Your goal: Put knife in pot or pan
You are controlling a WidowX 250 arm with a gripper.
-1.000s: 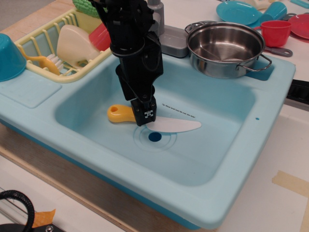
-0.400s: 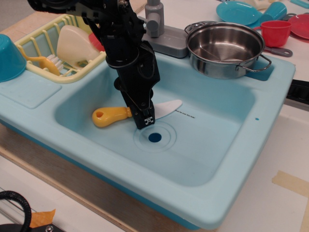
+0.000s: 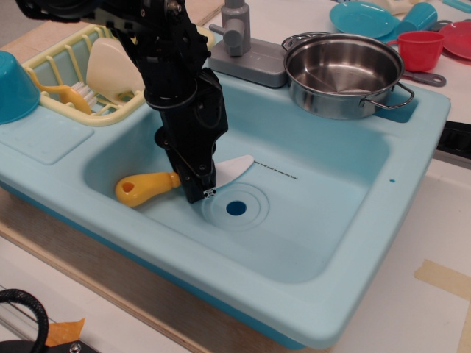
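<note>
The knife (image 3: 147, 187) has a yellow handle at the left and a white blade (image 3: 235, 167) pointing up to the right. It sits low in the light-blue sink (image 3: 316, 184), left of the drain (image 3: 235, 209). My black gripper (image 3: 201, 189) comes down from above and is shut on the knife where the handle meets the blade. The shiny steel pot (image 3: 344, 72) stands empty on the sink's back right corner, well away from the gripper.
A grey faucet (image 3: 237, 40) stands at the back of the sink. A yellow dish rack (image 3: 85, 81) with dishes is at the back left, with a teal bowl (image 3: 13, 87) beside it. A red cup (image 3: 419, 48) and a teal plate (image 3: 364, 18) lie behind the pot.
My gripper has moved left with the knife in it. The knife has swung so its blade tilts up to the right, off the drain.
</note>
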